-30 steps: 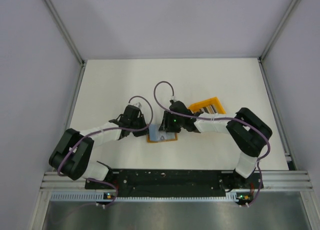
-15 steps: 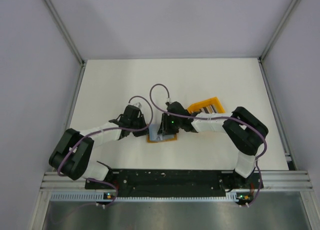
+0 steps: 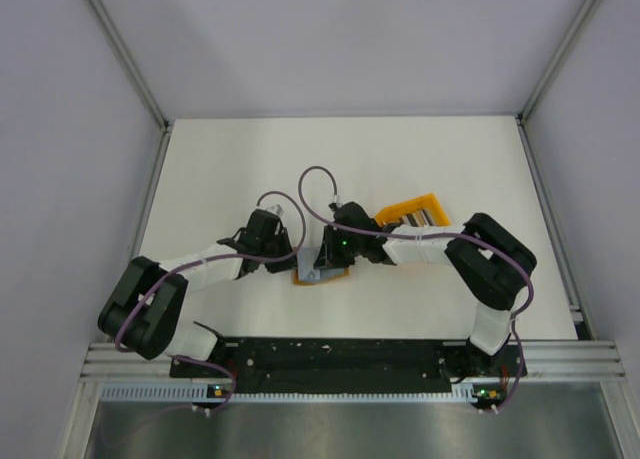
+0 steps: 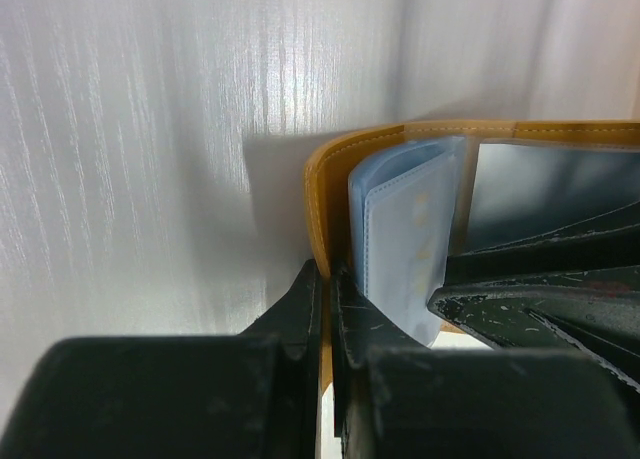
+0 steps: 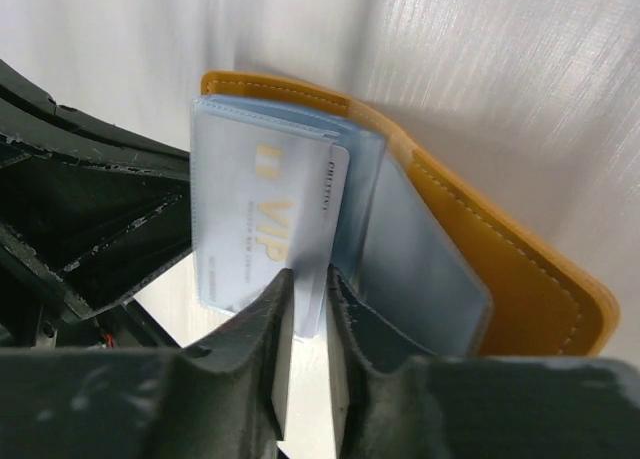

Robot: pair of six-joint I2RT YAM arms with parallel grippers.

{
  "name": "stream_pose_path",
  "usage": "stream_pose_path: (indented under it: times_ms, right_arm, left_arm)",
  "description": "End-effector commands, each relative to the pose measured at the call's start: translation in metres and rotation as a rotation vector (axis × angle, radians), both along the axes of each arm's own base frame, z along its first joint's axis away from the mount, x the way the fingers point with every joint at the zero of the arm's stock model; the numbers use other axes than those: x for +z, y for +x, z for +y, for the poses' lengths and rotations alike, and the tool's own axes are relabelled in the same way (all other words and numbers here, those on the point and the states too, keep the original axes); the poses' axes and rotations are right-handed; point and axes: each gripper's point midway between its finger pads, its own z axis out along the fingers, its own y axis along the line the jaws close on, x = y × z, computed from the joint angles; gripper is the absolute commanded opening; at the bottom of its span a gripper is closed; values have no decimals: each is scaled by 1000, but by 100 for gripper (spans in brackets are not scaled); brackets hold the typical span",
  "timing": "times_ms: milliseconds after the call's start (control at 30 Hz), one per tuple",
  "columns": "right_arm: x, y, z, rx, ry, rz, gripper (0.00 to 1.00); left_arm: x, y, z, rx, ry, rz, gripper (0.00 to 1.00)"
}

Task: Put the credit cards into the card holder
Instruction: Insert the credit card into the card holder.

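Observation:
The mustard card holder (image 3: 322, 273) lies open between both grippers, its cover (image 4: 322, 184) standing up. My left gripper (image 4: 326, 284) is shut on that cover's edge. Pale blue plastic sleeves (image 4: 405, 234) fan out from the fold. In the right wrist view a white credit card (image 5: 322, 241) with gold lettering sits partly in a sleeve (image 5: 245, 229). My right gripper (image 5: 309, 291) has its jaws drawn in on the card's lower end, which slants across the narrow gap. The holder's orange flap (image 5: 520, 279) lies to the right. More credit cards (image 3: 426, 219) rest in the bin.
A bright orange plastic bin (image 3: 400, 211) stands just right of the holder, behind the right forearm (image 3: 420, 249). The right gripper's black body (image 4: 545, 294) fills the right side of the left wrist view, close to the left fingers.
The right gripper has shifted slightly left over the holder and its jaws have narrowed onto the card. The left gripper has kept its hold on the cover.

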Motion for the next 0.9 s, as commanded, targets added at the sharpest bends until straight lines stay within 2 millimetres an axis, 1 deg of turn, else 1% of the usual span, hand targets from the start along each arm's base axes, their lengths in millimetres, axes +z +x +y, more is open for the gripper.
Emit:
stream_pose_path:
  times_ms: [0,33,100,167,333,400,433,500,600,667,800,867]
  right_arm:
    - [23,-2,21,37,114,-27,14]
    - [22,-2,21,36,112,-27,12]
    - [22,-1,19,29,104,-27,12]
    - [20,1,14,9,74,-40,18]
    - [28,15,-8,-43,-11,-126,28]
    - [35,21,-12,-62,-27,-161,31]
    - [34,19,-17,-63,-49,-161,32]
    - [39,22,-22,-71,-66,-187,34]
    - [46,27,-30,-92,-91,-218,36]
    - [44,30,-39,-111,-133,-226,37]
    - [45,35,-48,-114,-185,-244,37]
    - [48,37,-50,-111,-181,-248,37]
  left_arm:
    - [-29,-22,22,-5,111,87,0]
    - [-29,-22,22,-5,111,87,0]
    - [-29,-23,21,-6,112,88,0]
    - [-29,-23,22,-4,113,88,0]
    - [-22,-20,22,-5,110,69,0]
    - [-17,-19,21,-7,103,57,0]
    - [-14,-18,20,-13,103,51,0]
    - [-11,-17,20,-19,102,43,0]
    - [-7,-17,18,-25,96,39,0]
    - [-4,-16,17,-29,90,31,0]
    - [5,-14,16,-32,78,17,0]
    - [12,-13,13,-39,67,7,0]
